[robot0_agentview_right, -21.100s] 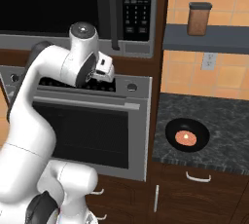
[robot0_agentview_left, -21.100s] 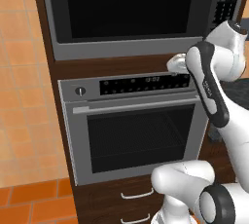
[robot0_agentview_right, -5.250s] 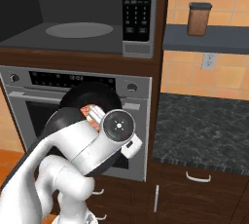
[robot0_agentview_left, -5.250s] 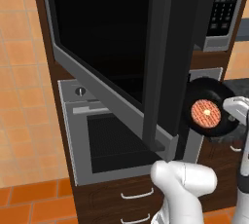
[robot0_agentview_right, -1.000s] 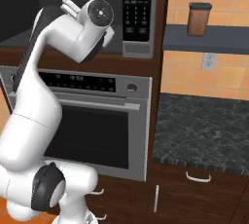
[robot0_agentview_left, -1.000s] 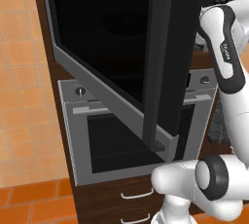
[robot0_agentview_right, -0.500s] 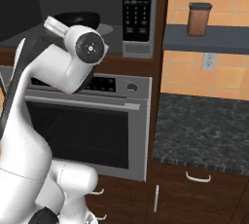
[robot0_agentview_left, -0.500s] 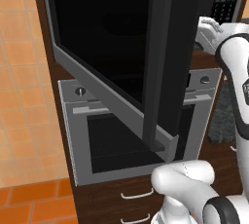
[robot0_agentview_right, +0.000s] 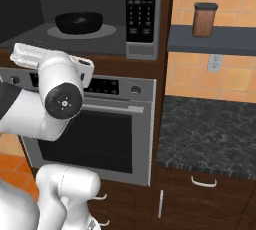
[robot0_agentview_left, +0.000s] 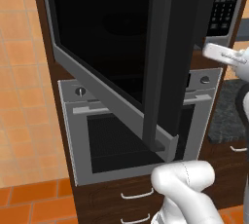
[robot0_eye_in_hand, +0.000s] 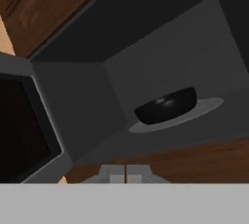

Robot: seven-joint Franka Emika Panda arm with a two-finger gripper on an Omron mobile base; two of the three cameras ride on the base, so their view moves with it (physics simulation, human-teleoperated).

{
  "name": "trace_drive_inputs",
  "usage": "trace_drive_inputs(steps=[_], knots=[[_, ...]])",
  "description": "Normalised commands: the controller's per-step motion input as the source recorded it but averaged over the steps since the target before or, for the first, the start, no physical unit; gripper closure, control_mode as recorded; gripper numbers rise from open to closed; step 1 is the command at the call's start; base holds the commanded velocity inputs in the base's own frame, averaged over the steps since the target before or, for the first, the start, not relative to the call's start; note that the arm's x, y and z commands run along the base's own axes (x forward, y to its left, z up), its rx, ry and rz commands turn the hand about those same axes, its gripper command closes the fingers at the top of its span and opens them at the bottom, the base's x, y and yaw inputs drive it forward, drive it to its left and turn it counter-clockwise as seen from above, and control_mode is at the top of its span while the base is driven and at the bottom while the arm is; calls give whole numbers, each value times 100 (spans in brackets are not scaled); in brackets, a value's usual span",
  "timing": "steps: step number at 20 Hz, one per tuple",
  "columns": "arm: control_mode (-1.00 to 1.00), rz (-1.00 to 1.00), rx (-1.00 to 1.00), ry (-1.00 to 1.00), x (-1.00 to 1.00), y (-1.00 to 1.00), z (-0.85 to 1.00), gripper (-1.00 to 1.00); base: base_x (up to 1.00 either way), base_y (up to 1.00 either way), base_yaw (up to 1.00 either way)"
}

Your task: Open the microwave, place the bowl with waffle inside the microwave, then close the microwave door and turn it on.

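**Operator:** Claw first, please. How does it sit?

**Spotter:** Fingertips of your gripper [robot0_eye_in_hand: 125,172] sit pressed flat together, two pale squared pads with only a seam between them. It is clenched on nothing, and it hangs just outside the microwave [robot0_agentview_right: 142,49], in front of the brown wood-grain strip under the cavity.

**Operator:** And the door?

**Spotter:** You have the microwave door [robot0_agentview_left: 121,57] swung wide open, closest to the left base camera: a broad slab of glossy black glass with a smooth grey steel rim along its lower edge and a dark vertical handle strip. Under it you see the oven [robot0_agentview_left: 126,135], brushed steel, with round knobs at its top corners and a mesh-patterned window.

**Operator:** Where is the bowl?

**Spotter:** Past the fingertips, inside the matte grey cavity. The bowl with waffle [robot0_eye_in_hand: 165,105] rests on the flat round turntable [robot0_eye_in_hand: 204,107], near its middle. It is shallow, round and shiny black; you cannot make out the waffle from these angles. Farther right, a brown canister [robot0_agentview_right: 205,20] stands on a dark shelf against orange tiles, above a speckled dark stone counter [robot0_agentview_right: 210,134].
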Motion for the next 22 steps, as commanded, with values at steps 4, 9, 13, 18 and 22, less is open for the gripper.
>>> trace_drive_inputs(steps=[4,9,13,18,22], knots=[[-100,-2,-19,-25,-100,32,-6,100,0,0,0],[-100,-1,-37,-14,-100,68,-12,100,0,0,0],[-100,-15,-29,-2,-100,78,-28,100,0,0,0],[-100,-20,-24,-4,-100,59,-30,100,0,0,0],[-100,-9,-27,-3,-76,85,-16,100,0,0,0]])
